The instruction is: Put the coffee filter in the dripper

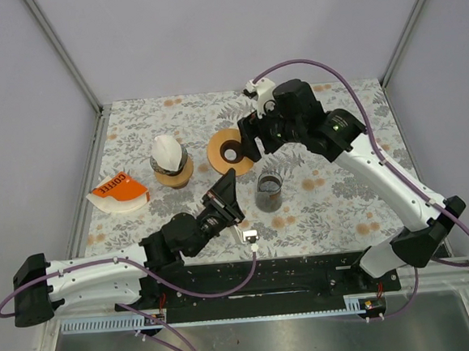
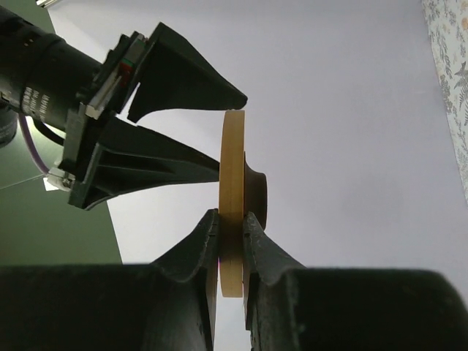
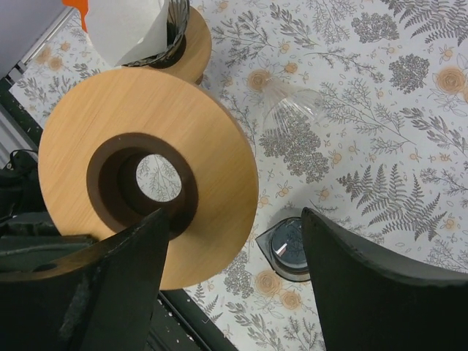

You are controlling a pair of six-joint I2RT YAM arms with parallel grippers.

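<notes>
A round wooden disc point(image 1: 229, 151) with a dark centre hole is held on edge above the table. My left gripper point(image 1: 229, 177) is shut on its lower rim; in the left wrist view both fingers point(image 2: 208, 234) pinch the disc point(image 2: 232, 161). My right gripper point(image 1: 253, 151) is open, close beside the disc's face and not gripping it. In the right wrist view the disc point(image 3: 212, 146) lies partly behind the left finger of that gripper point(image 3: 235, 213). A white paper filter point(image 1: 166, 149) stands in a dark ribbed dripper point(image 1: 172, 166) on a wooden base, left of the disc; the filter also shows in the right wrist view point(image 3: 124, 29).
A glass beaker point(image 1: 268, 191) stands right of my left gripper and shows in the right wrist view point(image 3: 291, 250). An orange and white coffee filter pack point(image 1: 119, 193) lies at the left. A faint clear cone point(image 3: 291, 102) lies on the floral tablecloth point(image 1: 341, 191).
</notes>
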